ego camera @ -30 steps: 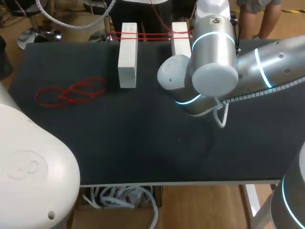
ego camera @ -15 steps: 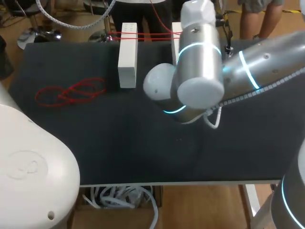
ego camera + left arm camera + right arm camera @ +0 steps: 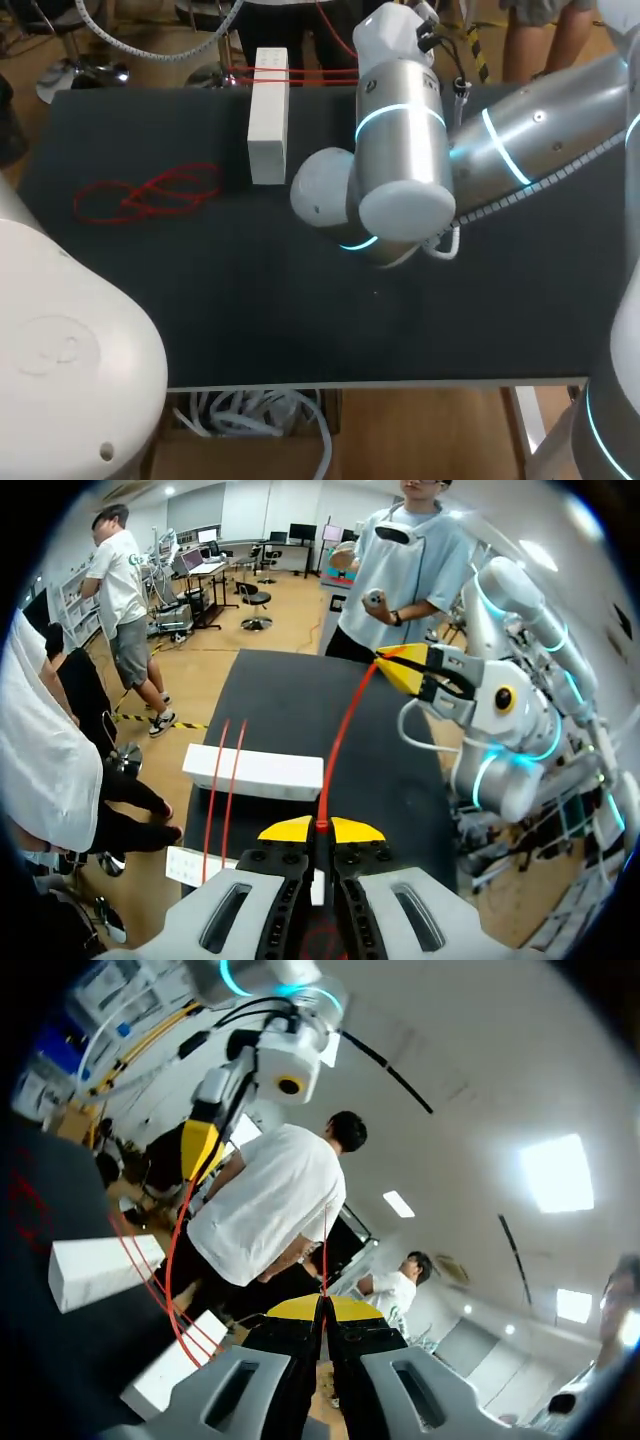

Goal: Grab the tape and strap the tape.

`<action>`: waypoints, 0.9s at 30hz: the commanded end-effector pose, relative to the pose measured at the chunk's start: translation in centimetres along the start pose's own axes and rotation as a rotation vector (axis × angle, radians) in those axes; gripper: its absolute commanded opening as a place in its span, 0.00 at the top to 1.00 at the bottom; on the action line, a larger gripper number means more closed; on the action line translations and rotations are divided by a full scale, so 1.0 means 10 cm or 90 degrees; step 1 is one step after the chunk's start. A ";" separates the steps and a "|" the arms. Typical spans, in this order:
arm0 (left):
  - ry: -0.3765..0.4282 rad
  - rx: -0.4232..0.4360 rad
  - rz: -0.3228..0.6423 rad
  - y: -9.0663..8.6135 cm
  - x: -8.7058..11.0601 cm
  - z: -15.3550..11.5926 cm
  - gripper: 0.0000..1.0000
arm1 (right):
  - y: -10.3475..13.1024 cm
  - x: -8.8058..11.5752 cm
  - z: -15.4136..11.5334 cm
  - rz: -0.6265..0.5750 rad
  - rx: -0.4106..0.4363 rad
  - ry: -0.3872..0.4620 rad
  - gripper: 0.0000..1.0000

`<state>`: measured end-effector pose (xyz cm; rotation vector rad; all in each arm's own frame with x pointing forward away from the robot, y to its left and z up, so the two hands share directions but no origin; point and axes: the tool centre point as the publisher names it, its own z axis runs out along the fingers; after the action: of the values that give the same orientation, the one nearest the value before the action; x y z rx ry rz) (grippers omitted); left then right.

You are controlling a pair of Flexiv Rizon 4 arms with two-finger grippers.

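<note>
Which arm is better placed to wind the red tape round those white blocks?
Probably right: the right arm hangs over the white blocks, right end effector shut on the red tape. The left end effector just holds it.

Head overhead — both wrists face the tape (image 3: 336, 742).

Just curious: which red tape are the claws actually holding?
The single strand stretched through the air between the left claw and right claw. The tangled bundle lies loose on the table; two other strands cross the white block.
</note>
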<state>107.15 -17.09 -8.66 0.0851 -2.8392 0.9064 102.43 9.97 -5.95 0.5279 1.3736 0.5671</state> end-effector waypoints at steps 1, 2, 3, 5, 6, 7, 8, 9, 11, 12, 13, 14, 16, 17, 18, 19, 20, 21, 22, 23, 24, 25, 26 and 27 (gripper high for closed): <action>0.000 -0.002 -0.001 -0.01 0.01 -0.01 1.00 | -0.03 -0.02 0.00 -0.059 -0.016 0.009 1.00; 0.000 -0.002 -0.001 -0.01 0.01 -0.01 1.00 | -0.03 -0.02 0.00 -0.059 -0.016 0.009 1.00; 0.000 -0.002 -0.001 -0.01 0.01 -0.01 1.00 | -0.03 -0.02 0.00 -0.059 -0.016 0.009 1.00; 0.000 -0.002 -0.001 -0.01 0.01 -0.01 1.00 | -0.03 -0.02 0.00 -0.059 -0.016 0.009 1.00; 0.000 -0.002 -0.001 -0.01 0.01 -0.01 1.00 | -0.03 -0.02 0.00 -0.059 -0.016 0.009 1.00; 0.000 -0.002 -0.001 -0.01 0.01 -0.01 1.00 | -0.03 -0.02 0.00 -0.059 -0.016 0.009 1.00; 0.000 -0.002 -0.001 -0.01 0.01 -0.01 1.00 | 0.03 0.00 0.01 -0.088 -0.005 0.027 1.00; 0.000 -0.002 -0.001 -0.01 0.01 -0.01 1.00 | 0.10 0.02 0.03 -0.114 0.005 0.047 1.00; 0.000 -0.002 -0.001 -0.01 0.01 -0.01 1.00 | 0.22 0.07 0.10 -0.156 0.029 0.071 1.00; 0.000 -0.002 -0.001 -0.01 0.01 -0.01 1.00 | 0.28 0.10 0.14 -0.175 0.039 0.077 1.00; 0.000 -0.002 -0.001 -0.01 0.01 -0.01 1.00 | 0.32 0.12 0.17 -0.186 0.044 0.081 1.00; 0.000 -0.002 -0.001 -0.01 0.01 -0.01 1.00 | 0.35 0.14 0.19 -0.208 0.051 0.084 1.00; 0.000 -0.002 -0.001 -0.01 0.01 -0.01 1.00 | 0.40 0.21 0.23 -0.244 0.059 0.090 1.00; 0.000 -0.002 -0.001 -0.01 0.01 -0.01 1.00 | 0.41 0.23 0.24 -0.265 0.064 0.092 1.00; 0.000 -0.002 -0.001 -0.01 0.01 -0.01 1.00 | 0.42 0.25 0.25 -0.280 0.069 0.098 1.00; 0.000 -0.002 -0.001 -0.01 0.01 -0.01 1.00 | 0.44 0.27 0.27 -0.295 0.073 0.099 1.00; 0.000 -0.002 -0.001 -0.01 0.01 -0.01 1.00 | 0.45 0.28 0.29 -0.306 0.077 0.106 1.00; 0.000 -0.002 -0.001 -0.01 0.01 -0.01 1.00 | 0.46 0.28 0.31 -0.312 0.081 0.116 1.00; 0.000 -0.002 -0.001 -0.01 0.01 -0.01 1.00 | 0.47 0.27 0.34 -0.316 0.084 0.122 1.00; 0.000 -0.002 -0.001 -0.01 0.01 -0.01 1.00 | 0.48 0.27 0.37 -0.317 0.085 0.130 1.00; 0.000 -0.002 -0.001 -0.01 0.01 -0.01 1.00 | 0.49 0.26 0.39 -0.318 0.085 0.133 1.00; 0.000 -0.002 -0.001 -0.01 0.01 -0.01 1.00 | 0.49 0.26 0.40 -0.323 0.083 0.139 1.00; 0.000 -0.002 -0.001 -0.01 0.01 -0.01 1.00 | 0.49 0.27 0.43 -0.334 0.081 0.146 1.00; 0.000 -0.002 -0.001 -0.01 0.01 -0.01 1.00 | 0.49 0.28 0.44 -0.351 0.075 0.146 1.00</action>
<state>107.15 -17.08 -8.66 0.0851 -2.8391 0.9069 106.25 15.15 -5.12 0.1722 1.6473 0.1291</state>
